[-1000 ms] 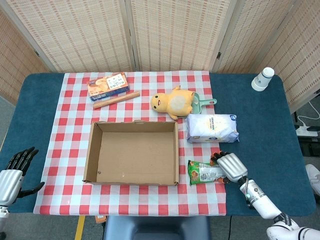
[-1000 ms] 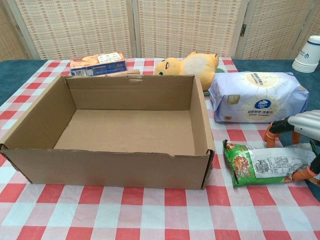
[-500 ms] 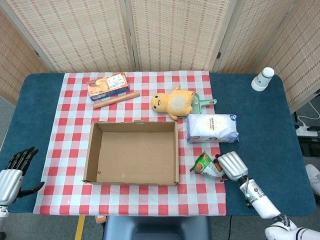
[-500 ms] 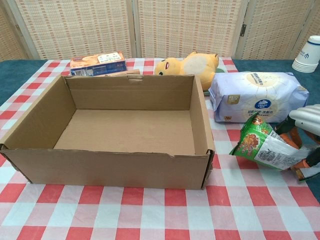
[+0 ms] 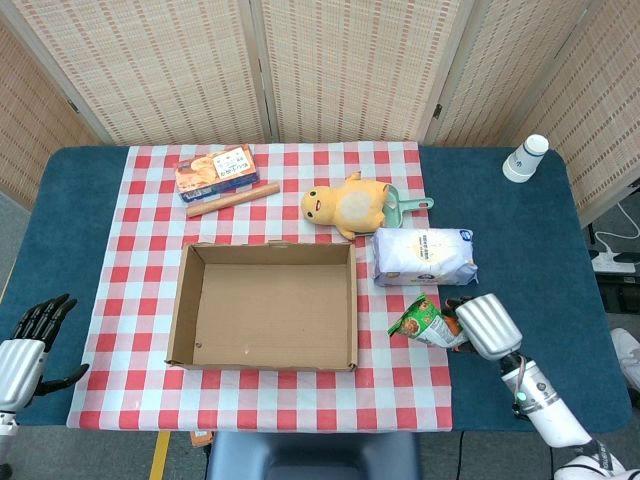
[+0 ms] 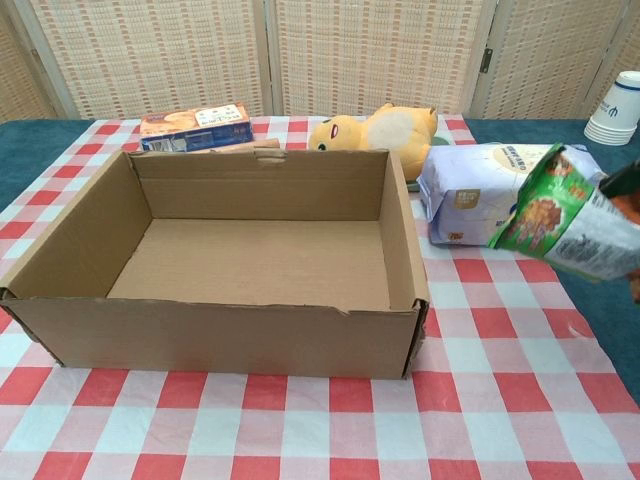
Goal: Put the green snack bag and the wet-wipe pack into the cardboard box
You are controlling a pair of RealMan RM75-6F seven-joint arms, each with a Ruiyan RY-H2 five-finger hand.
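Leftmost, the left hand [image 5: 22, 345] hung off the left edge of the table [image 5: 520, 240] near its front corner, fingers spread wide and holding nothing. On the checked cloth [image 5: 140, 260], toward its back left corner, a biscuit box [image 5: 216, 169] lay with a wooden stick [image 5: 233, 199] just in front of it. The cardboard box [image 5: 265, 305] sat open near the cloth's front edge. Behind its back right corner lay a yellow plush toy [image 5: 345, 205]. The wet-wipe pack [image 5: 424, 256] lay beside the box's right wall, by the cloth's right edge. Just in front of it, the right hand [image 5: 483, 325] gripped the green snack bag [image 5: 424, 322], raised off the cloth and tilted. A paper cup stack [image 5: 525, 158] stood at the table's back right corner.
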